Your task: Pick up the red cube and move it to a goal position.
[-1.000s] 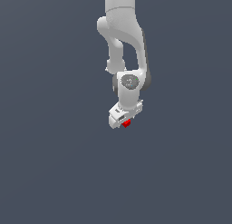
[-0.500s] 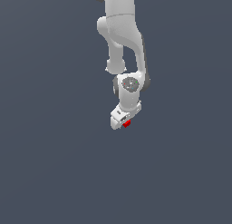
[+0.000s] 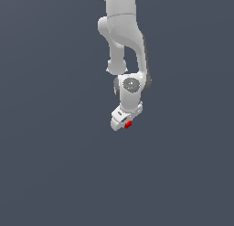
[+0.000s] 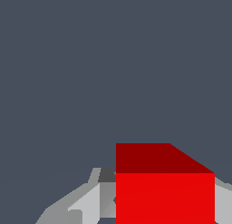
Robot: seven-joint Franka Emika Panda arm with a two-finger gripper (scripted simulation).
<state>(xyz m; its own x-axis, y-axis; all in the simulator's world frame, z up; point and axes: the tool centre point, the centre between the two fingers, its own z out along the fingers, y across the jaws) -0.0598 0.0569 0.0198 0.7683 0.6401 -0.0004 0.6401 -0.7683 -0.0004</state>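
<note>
The red cube [image 3: 128, 125] shows as a tiny bright red spot at the lower end of the white arm in the exterior view. My gripper [image 3: 126, 124] is shut on it, with the white hand just above and to the exterior view's left of it. In the wrist view the red cube [image 4: 164, 187] fills much of the frame between the grey fingers [image 4: 86, 202], one on each side. The fingertips themselves are hidden by the cube. No goal marker is visible.
A plain dark grey surface [image 3: 55, 165] surrounds the arm in both views. The white arm [image 3: 122, 42] comes down from the top of the exterior view.
The hand with the cube has stayed in nearly the same place; the grip is unchanged.
</note>
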